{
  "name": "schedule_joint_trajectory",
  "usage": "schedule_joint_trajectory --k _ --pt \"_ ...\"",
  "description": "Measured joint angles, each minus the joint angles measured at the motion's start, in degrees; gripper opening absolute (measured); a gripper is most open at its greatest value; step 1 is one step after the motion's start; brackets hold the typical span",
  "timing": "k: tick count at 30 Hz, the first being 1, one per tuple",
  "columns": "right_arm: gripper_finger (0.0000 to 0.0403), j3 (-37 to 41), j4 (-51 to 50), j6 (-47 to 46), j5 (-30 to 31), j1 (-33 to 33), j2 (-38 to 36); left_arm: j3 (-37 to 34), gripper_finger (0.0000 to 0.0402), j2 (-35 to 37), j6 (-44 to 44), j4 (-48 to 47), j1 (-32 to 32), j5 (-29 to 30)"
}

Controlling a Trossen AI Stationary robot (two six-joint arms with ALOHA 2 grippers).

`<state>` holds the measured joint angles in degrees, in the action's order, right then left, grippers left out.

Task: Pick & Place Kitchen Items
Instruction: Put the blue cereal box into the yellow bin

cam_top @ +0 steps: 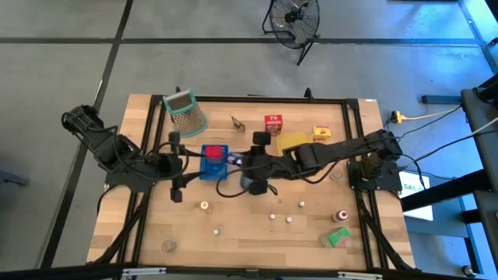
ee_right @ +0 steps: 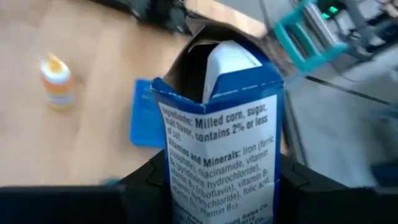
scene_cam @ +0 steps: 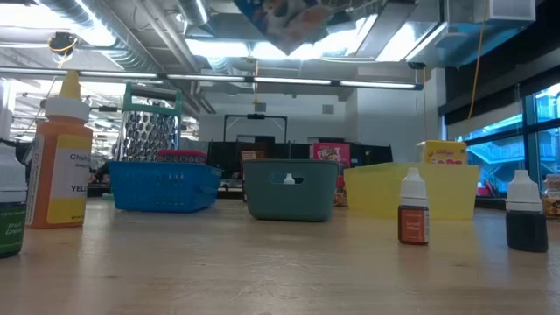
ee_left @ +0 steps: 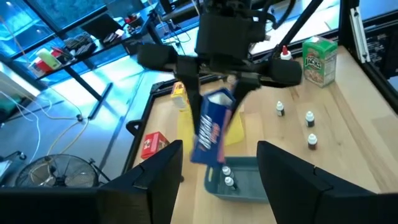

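My right gripper (cam_top: 254,166) hangs over the table's middle, shut on a blue carton (ee_right: 217,137) printed with white text; in the left wrist view this carton (ee_left: 210,127) hangs over the grey-blue tray (ee_left: 245,194), which holds two small bottles (ee_left: 227,178). My left gripper (ee_left: 214,186) stands open left of the blue tray (cam_top: 214,163), facing the carton, with nothing between its fingers. A red carton (cam_top: 273,123), a yellow carton (cam_top: 321,134), a green carton (cam_top: 337,237) and a red-capped bottle (cam_top: 340,215) rest on the table. My right gripper pinches the blue carton between its two fingers (ee_right: 146,183), on two opposite sides (ee_right: 177,193) at the end by its opened top (ee_right: 214,46). The fingers slant down from the table's right. The carton hangs tilted below them (ee_left: 214,99), lifted clear above the grey-blue tray.
A green-rimmed grater (cam_top: 185,113) stands at the far left, a yellow tray (cam_top: 292,143) right of the middle. Several tiny bottles (cam_top: 204,206) are scattered along the near half of the table. The low view shows an orange bottle (scene_cam: 59,157) and dropper bottles (scene_cam: 413,210) up close.
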<state>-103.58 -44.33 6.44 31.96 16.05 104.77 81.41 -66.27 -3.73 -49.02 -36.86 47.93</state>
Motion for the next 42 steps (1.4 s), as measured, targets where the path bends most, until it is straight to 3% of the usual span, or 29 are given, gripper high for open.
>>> schedule_joint_trajectory --k 4,10,23,33,42 --pt "0.0151 -2.5 -11.6 -3.6 7.1 1.0 0.0 0.0 0.02 -0.2 -0.1 -0.6 -0.3 0.0" --pt "0.0151 -4.9 -27.5 -12.8 12.8 1.9 -0.1 -0.2 0.0201 -0.2 -0.2 -1.7 -0.3 0.0" --pt "0.0151 -4.9 -45.6 -20.0 13.0 2.0 -0.1 -0.3 0.02 -0.2 0.0 -1.8 0.6 0.6" --pt "0.0151 -5.6 -45.7 -17.9 12.4 2.0 -0.2 -0.3 0.02 -0.3 0.0 -1.8 2.9 0.7" --pt "0.0151 -5.6 -45.7 -18.0 12.5 2.1 -5.8 -0.3 0.0202 -0.3 0.0 -1.8 4.7 0.6"
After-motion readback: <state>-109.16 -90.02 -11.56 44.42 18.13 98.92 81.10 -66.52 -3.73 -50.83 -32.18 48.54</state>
